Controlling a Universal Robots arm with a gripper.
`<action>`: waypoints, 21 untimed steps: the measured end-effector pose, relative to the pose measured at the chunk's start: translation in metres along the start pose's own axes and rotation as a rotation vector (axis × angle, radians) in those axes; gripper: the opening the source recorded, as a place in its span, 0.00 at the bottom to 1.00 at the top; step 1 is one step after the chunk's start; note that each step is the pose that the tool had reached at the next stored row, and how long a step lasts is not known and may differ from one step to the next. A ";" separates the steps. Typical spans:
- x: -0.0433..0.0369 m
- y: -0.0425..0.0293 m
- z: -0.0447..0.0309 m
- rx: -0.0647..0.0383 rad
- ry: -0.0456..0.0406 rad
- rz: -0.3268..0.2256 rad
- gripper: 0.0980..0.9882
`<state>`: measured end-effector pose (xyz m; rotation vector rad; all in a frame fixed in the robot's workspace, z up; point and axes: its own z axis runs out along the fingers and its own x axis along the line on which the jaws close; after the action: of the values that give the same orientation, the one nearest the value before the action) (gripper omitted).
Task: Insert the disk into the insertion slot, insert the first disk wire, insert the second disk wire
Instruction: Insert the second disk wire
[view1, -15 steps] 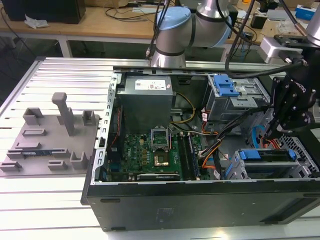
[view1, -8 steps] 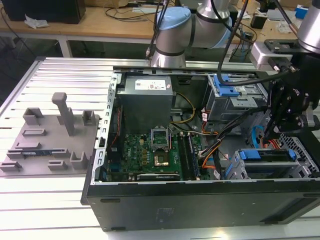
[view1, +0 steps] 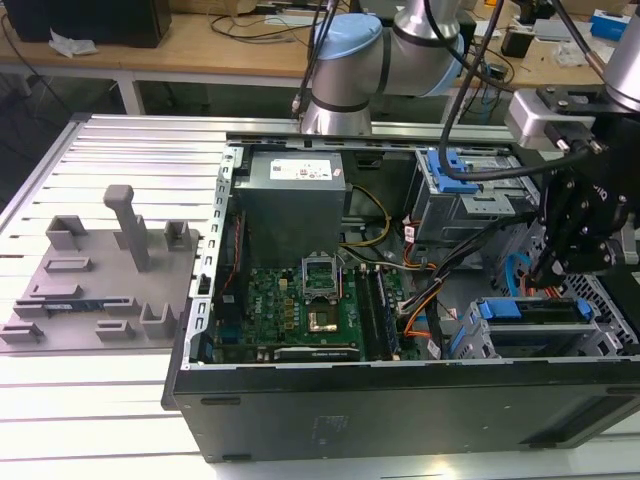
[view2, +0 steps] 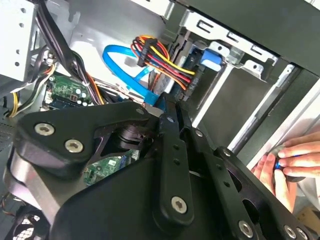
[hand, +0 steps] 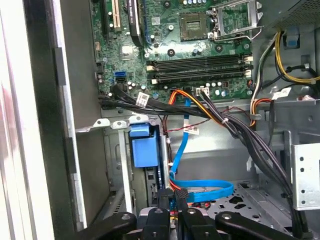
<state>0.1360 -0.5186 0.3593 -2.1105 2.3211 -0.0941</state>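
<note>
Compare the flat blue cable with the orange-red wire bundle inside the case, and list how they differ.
1. Build: the second disk wire is one flat ribbon, while the first disk wire is several thin round strands bunched together.
2. Colour: the second disk wire is plain bright blue. The first disk wire mixes orange, red and yellow.
3. Pose: the second disk wire sweeps in a wide loop, and the first disk wire bends in a short arc.
Both lie inside the case, close together.

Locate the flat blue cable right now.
In the first wrist view, the second disk wire loops over the perforated case floor beside the gripper, running up toward the motherboard.
</note>
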 end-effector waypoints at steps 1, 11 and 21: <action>0.0029 -0.0004 0.0003 0.000 -0.0001 0.000 0.07; 0.0090 -0.0008 0.0053 0.000 -0.0024 0.000 0.07; 0.0094 -0.0008 0.0059 0.000 -0.0026 0.000 0.07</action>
<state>0.1362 -0.5283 0.3538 -2.1096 2.3196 -0.0909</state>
